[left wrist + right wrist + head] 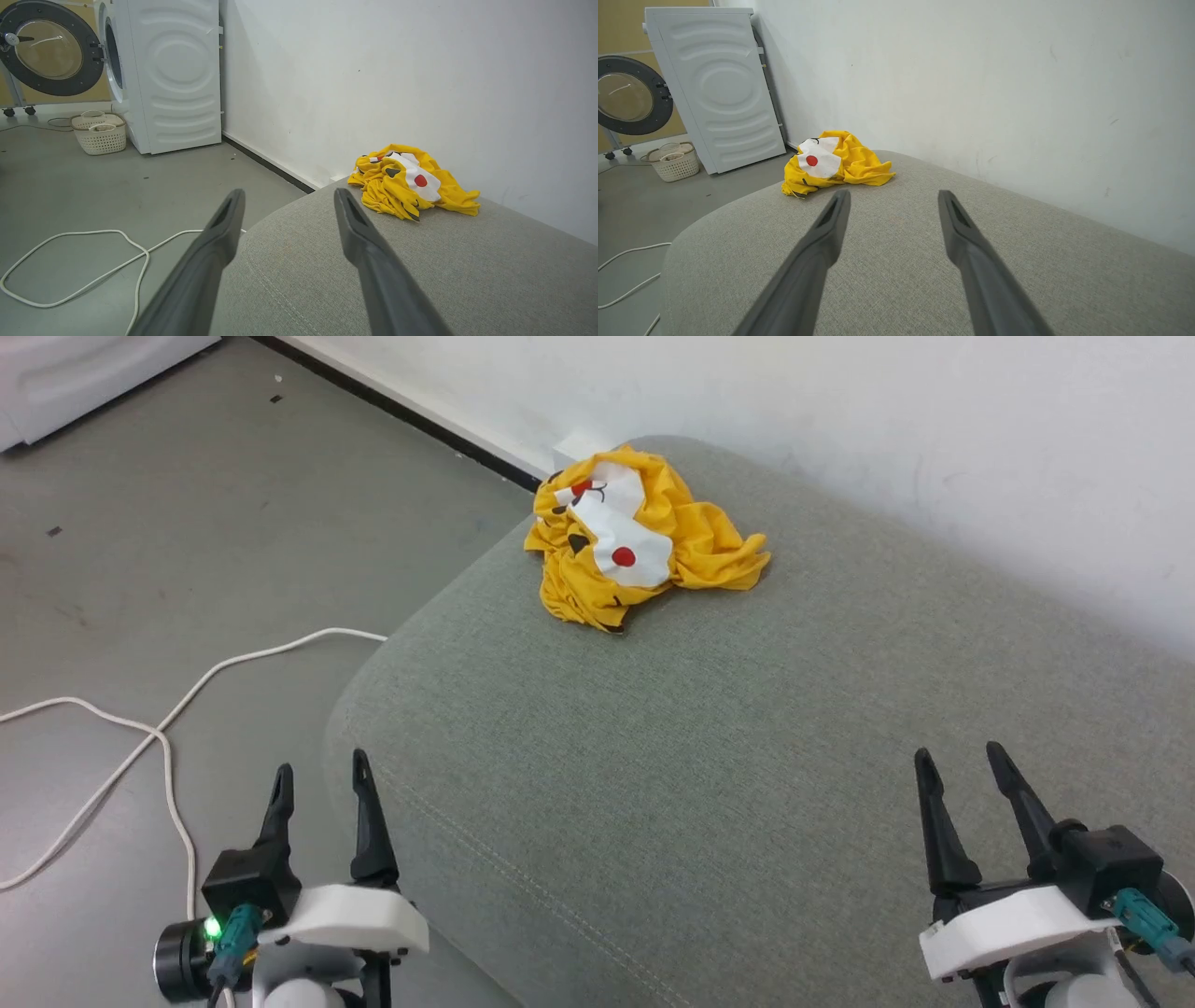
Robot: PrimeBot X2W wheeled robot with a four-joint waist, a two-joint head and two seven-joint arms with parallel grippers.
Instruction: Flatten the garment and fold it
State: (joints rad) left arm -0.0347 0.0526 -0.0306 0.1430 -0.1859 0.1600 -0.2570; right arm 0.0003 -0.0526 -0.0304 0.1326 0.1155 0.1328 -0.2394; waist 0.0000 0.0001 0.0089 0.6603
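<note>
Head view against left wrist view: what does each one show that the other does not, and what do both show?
Head view, not left wrist: the open right claw. Left wrist, not head: a basket and an open round washer door. Both: the crumpled shirt on the cushion, the cable on the floor, the open left claw.

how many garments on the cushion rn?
1: a crumpled yellow T-shirt at the far end of the grey cushion, toward its left edge. It's bunched up, so a smaller piece could be hidden underneath.
</note>
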